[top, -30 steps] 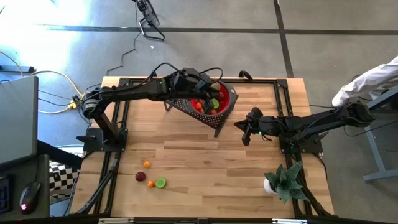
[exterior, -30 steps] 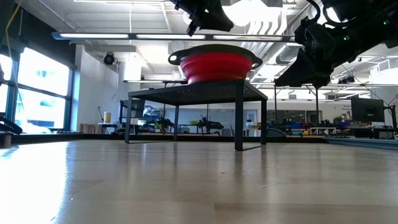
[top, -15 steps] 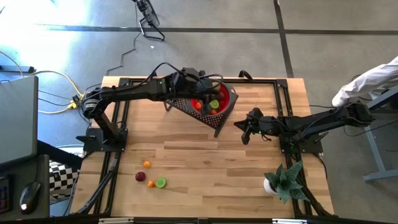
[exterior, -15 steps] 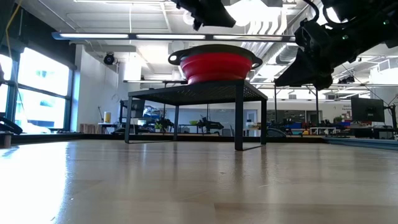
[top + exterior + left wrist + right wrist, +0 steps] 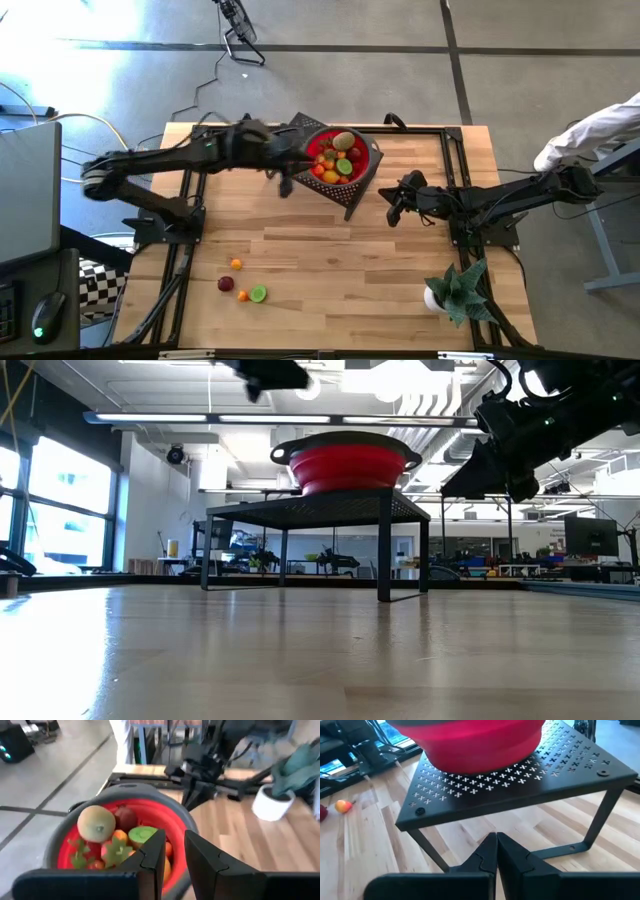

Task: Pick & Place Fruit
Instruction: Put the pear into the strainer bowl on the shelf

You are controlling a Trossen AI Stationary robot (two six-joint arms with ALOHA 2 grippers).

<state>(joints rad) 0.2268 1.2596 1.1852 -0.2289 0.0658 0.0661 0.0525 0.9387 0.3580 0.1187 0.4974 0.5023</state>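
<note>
Because four loose fruits lie toward the left front of the table [image 5: 330, 250], they fall to the left arm, whose base stands on that side. Listed left to right: a small orange fruit [image 5: 236, 264], a dark red fruit [image 5: 225, 284], a second small orange piece [image 5: 242, 295] and a green one [image 5: 258, 293], all close together, none long enough to show a clear axis. Left gripper [image 5: 284, 183]: over the table just beside the black mesh stand [image 5: 352, 195], fingers [image 5: 150, 857] drawn narrow with a slim gap, apparently empty, though the high view blurs it. The loose group lies well apart from it, toward the table's front edge. Red bowl [image 5: 372, 160]: on the stand, holding a heap of fruit [image 5: 338, 160], a tan round one uppermost. Right gripper [image 5: 393, 214]: closed on nothing, hovering near the stand's right side, farther from the loose group. Potted plant [image 5: 455, 290]: right front corner, no part of the job. Judgement: next reach runs from the stand down toward the front-left.
</note>
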